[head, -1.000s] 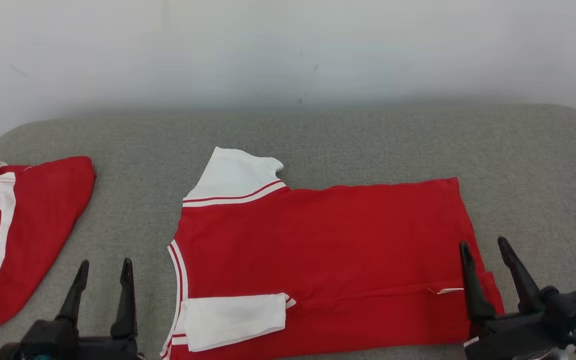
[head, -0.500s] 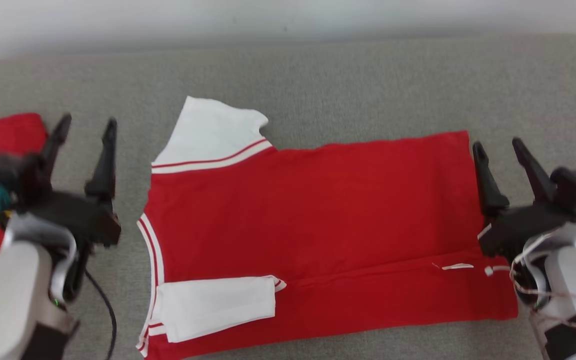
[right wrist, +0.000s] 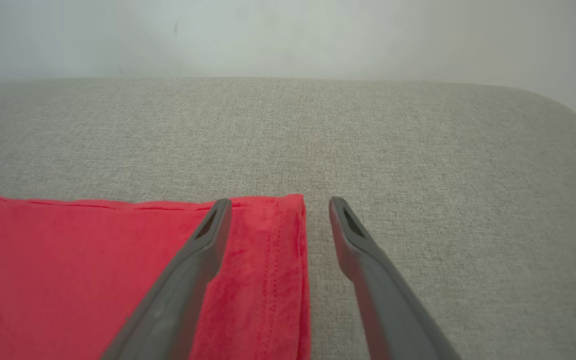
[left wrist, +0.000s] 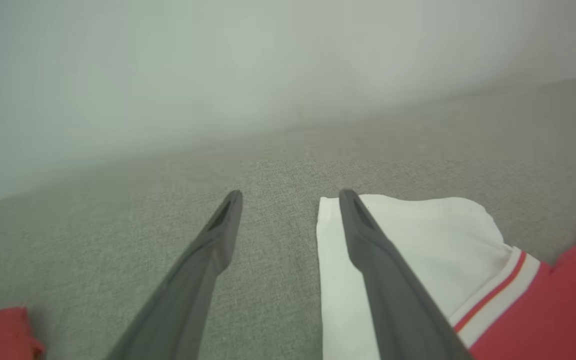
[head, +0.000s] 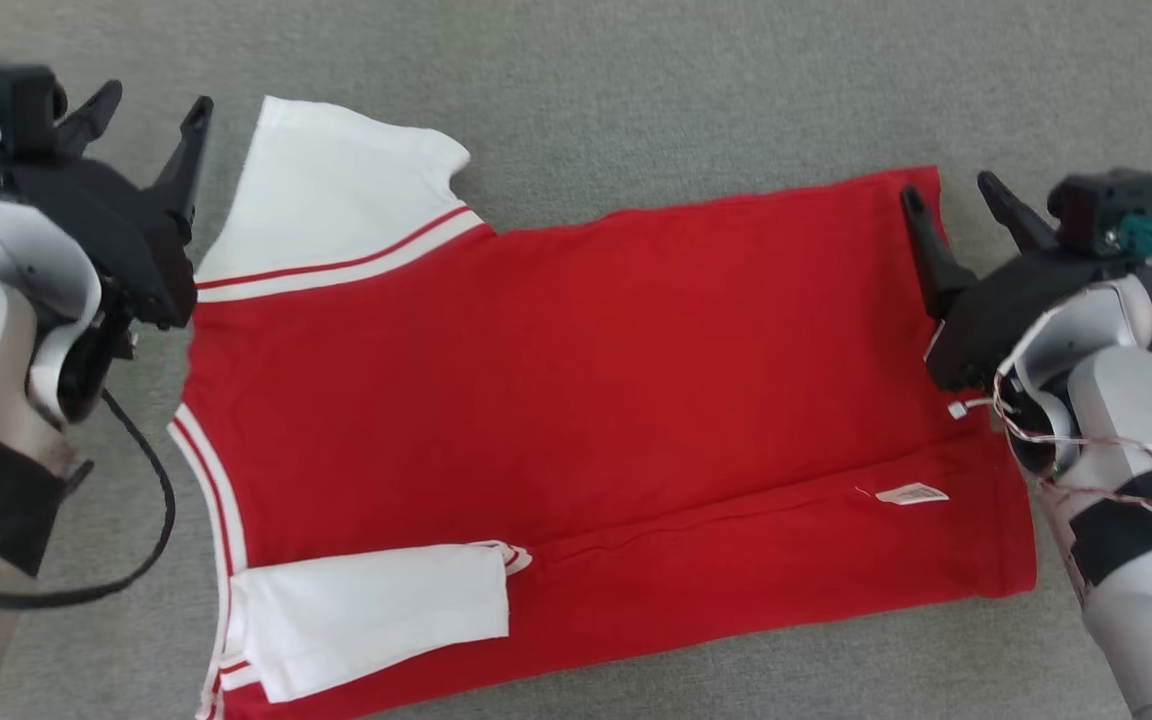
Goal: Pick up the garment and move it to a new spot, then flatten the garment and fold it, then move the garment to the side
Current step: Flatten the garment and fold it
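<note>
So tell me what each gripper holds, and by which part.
Nothing is held. The left gripper stands open at the white sleeve, the right gripper open at a corner of the shirt.

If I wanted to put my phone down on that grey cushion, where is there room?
Bare grey cushion lies beyond the far edge of the red shirt. Both ends are crowded: the left tool hangs by the white sleeve, the right tool straddles the shirt's corner.
</note>
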Controlling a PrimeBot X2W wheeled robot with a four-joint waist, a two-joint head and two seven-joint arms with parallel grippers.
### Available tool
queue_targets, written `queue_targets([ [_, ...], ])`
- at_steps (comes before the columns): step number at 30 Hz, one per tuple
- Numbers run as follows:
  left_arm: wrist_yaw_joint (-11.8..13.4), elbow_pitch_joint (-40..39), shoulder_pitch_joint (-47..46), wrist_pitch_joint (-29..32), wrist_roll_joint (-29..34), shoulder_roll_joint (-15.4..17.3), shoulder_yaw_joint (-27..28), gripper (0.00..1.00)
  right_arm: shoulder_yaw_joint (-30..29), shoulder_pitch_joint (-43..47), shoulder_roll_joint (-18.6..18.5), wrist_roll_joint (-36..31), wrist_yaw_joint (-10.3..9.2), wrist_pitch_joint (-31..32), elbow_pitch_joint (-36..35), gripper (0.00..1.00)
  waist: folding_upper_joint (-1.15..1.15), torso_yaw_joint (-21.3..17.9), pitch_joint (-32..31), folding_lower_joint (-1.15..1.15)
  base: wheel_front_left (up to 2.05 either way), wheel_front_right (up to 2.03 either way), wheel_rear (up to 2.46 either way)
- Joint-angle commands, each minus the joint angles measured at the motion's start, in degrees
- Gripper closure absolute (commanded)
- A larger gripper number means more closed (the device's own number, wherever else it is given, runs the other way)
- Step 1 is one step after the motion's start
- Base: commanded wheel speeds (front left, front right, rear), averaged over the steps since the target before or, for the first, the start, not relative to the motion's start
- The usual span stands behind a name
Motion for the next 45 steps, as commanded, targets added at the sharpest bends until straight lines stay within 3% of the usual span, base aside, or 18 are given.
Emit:
queue_targets([
  [1, 0.1, 0.9, -1.0, 0.5, -0.8, 0.1, -0.6, 0.0, 0.5, -0.9, 0.0, 0.3, -0.16, 0.4, 0.4, 0.0, -0.01, -1.6, 1.9, -0.02, 0.0, 0.0, 0.0],
  [9, 0.1, 9.1, -8.4, 3.9, -5.0, 0.8, -6.1, 0.0, 5.3, -7.9, 1.4, 2.4, -0.16, 2.6, 4.8, 0.0, -0.01, -3.4, 4.9, -0.02, 0.0, 0.0, 0.0],
  [21, 0.1, 14.8, -12.2, 3.4, -9.6, 0.5, -13.1, 0.0, 10.6, -12.1, 2.3, 5.4, -0.16, 2.3, 9.9, 0.0, -0.01, -4.4, 6.1, -0.02, 0.0, 0.0, 0.0],
  [22, 0.1, 15.2, -12.4, 3.3, -9.9, 0.5, -13.6, 0.16, 10.9, -12.4, 2.4, 5.6, -0.16, 2.2, 10.3, 0.3, -0.01, -4.4, 6.3, -0.02, 0.0, 0.0, 0.0],
  [23, 0.1, 15.5, -12.7, 3.0, -10.1, 0.5, -14.2, 0.59, 11.3, -12.7, 2.6, 5.7, -0.16, 2.1, 10.6, 0.73, -0.01, -4.5, 6.5, -0.02, 0.0, 0.0, 0.0],
  [24, 0.1, 15.8, -13.0, 2.4, -10.1, 0.6, -14.6, 0.8, 11.5, -13.0, 2.7, 6.0, -0.16, 2.0, 11.1, 1.0, -0.01, -4.5, 6.5, -0.02, 0.0, 0.0, 0.0],
  [25, 0.1, 16.0, -13.2, 1.8, -10.3, 0.3, -15.1, 1.0, 11.7, -13.2, 2.7, 6.3, -0.16, 1.8, 11.4, 1.0, -0.01, -4.5, 6.6, -0.02, 0.0, 0.0, 0.0],
  [35, 0.1, 15.8, -12.8, -7.6, -13.6, -1.3, -17.6, 1.0, 13.4, -12.7, 1.2, 7.6, -0.16, -5.0, 14.1, 1.0, -0.01, -2.3, 2.5, -0.02, 0.0, 0.0, 0.0],
  [45, 0.1, 9.3, -5.7, -17.2, -18.0, -1.2, -18.9, 1.0, 15.8, -7.1, -2.0, 9.0, -0.16, -13.0, 14.1, 1.0, -0.01, 1.2, -3.9, -0.02, 0.0, 0.0, 0.0],
])
